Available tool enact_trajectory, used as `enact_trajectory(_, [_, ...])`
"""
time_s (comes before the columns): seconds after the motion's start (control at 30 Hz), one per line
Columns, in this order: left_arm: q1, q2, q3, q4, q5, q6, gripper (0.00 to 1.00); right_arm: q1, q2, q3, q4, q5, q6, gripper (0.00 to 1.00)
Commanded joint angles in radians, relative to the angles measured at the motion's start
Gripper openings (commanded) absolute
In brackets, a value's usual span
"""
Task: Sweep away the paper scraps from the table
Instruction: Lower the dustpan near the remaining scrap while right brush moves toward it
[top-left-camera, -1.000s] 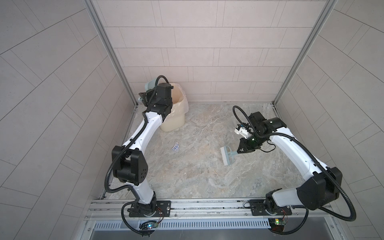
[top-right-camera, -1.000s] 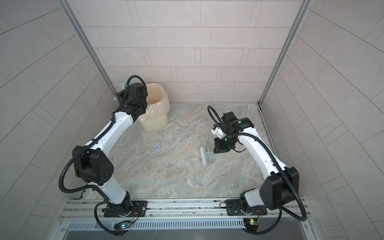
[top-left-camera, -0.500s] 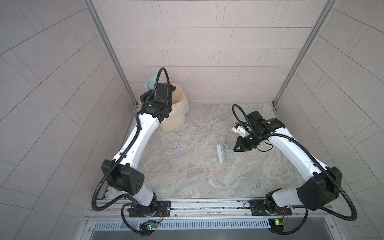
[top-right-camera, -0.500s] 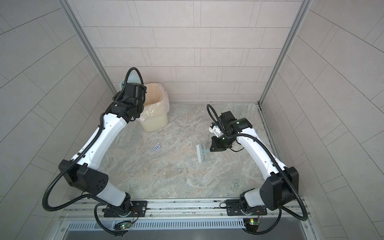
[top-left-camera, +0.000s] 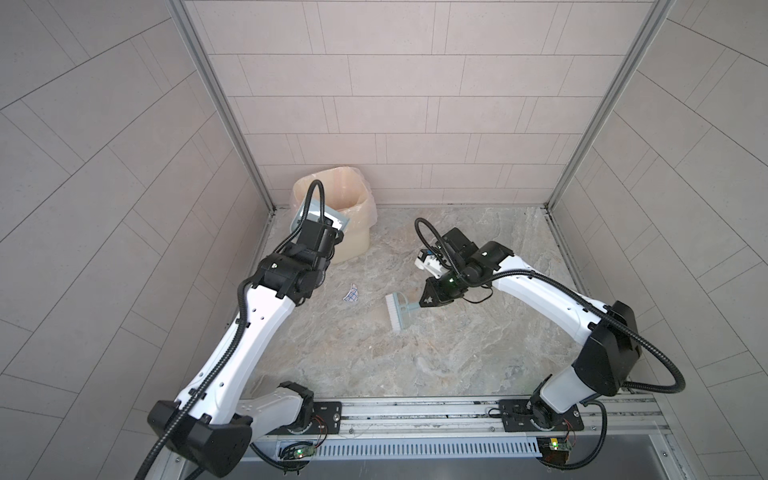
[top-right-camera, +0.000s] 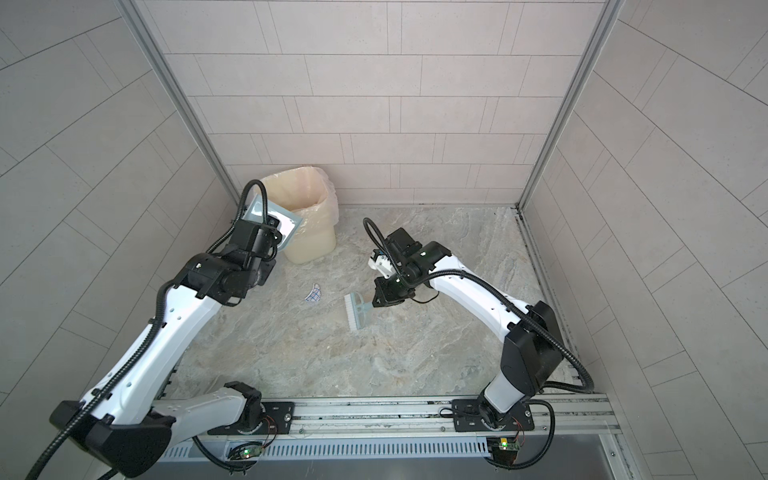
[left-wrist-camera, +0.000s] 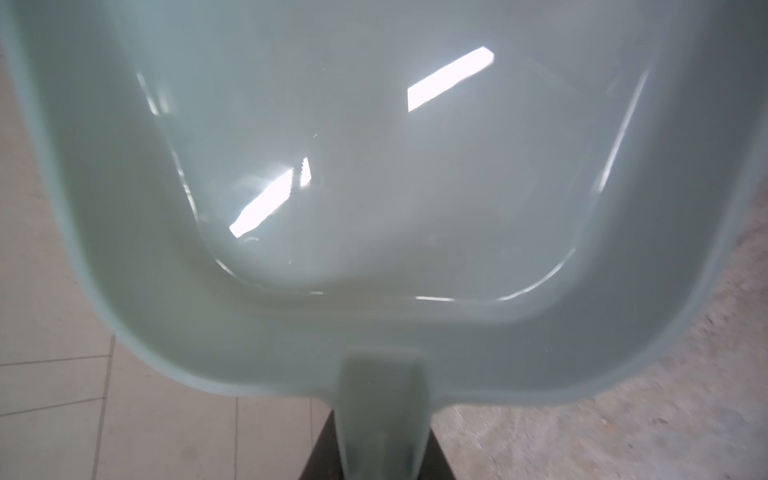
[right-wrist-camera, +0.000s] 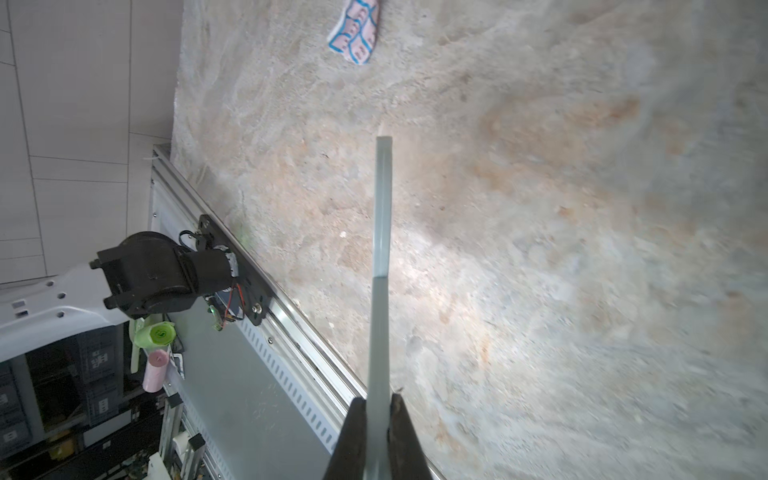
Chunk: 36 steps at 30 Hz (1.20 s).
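Pale tiled walls (top-left-camera: 374, 104) box in a marble-patterned table (top-left-camera: 415, 365), and low over its middle the right gripper (top-left-camera: 424, 301) is clamped tight on the thin handle of a pale blue brush (top-left-camera: 399, 311), bristle head hanging off its tip toward the left arm. Just beyond the bristles, apart from them, lies the only paper scrap (top-left-camera: 351, 294) in sight, a white bit with blue grid print, flat on the stone; the right wrist view shows it ahead of the brush's end (right-wrist-camera: 382, 208). Farther out on that same side, the left gripper (left-wrist-camera: 380, 453) pinches the stem of a dustpan (top-left-camera: 320, 218), held up and tilted at the rim of a lined bin (top-left-camera: 353, 245); the pan looks empty. The risk, as I judge it, is timing: with the pan well away from the scrap, a stroke now would only flick the paper loose across the table. Bristles may also ride over so flat a piece, and the slim handle could twist between the jaws under sideways push.
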Motion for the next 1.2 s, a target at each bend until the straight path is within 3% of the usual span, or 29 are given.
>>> enact_trajectory(0.0, [-0.002, -0.09, -0.06, -0.059, 0.073, -0.131, 0.0, 0.045, 0.056, 0.054, 0.139, -0.022, 0.095, 0.0])
enact_trajectory(0.23, [-0.001, -0.184, -0.142, -0.08, 0.121, -0.177, 0.0, 0.107, 0.222, 0.2, 0.277, -0.003, 0.237, 0.0])
enact_trajectory(0.63, [-0.002, -0.181, -0.162, -0.08, 0.192, -0.191, 0.0, 0.119, 0.439, 0.329, 0.468, 0.026, 0.475, 0.0])
enact_trajectory(0.8, [-0.002, -0.172, -0.152, -0.087, 0.202, -0.191, 0.0, 0.097, 0.448, 0.266, 0.58, 0.016, 0.583, 0.0])
enact_trajectory(1.17, [-0.008, -0.147, -0.16, -0.074, 0.232, -0.203, 0.0, 0.014, 0.245, -0.059, 0.607, 0.015, 0.613, 0.0])
